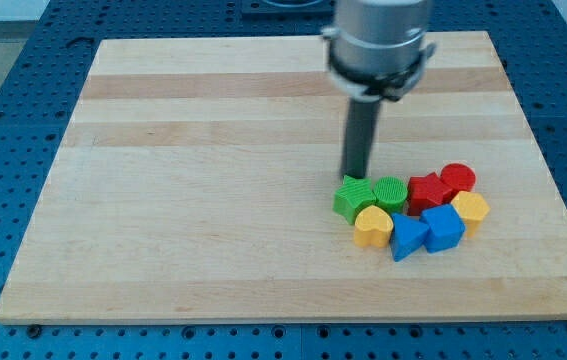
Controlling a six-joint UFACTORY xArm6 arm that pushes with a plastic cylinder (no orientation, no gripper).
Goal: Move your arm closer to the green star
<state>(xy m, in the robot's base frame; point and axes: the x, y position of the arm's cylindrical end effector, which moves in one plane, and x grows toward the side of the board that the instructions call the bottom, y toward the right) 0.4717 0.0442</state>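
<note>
My tip (354,176) touches the top edge of the green star (352,198), leftmost in a tight cluster with the green cylinder (390,192), red star (425,190) and yellow heart (372,226) at the desk's (203,180) lower right, bare desk stretching left; there is no gripper.

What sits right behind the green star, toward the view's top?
My tip stands at the green star's top edge, seemingly touching it. Past it lies bare wooden board. The rod covers a strip of board; the exact contact point is unclear.
</note>
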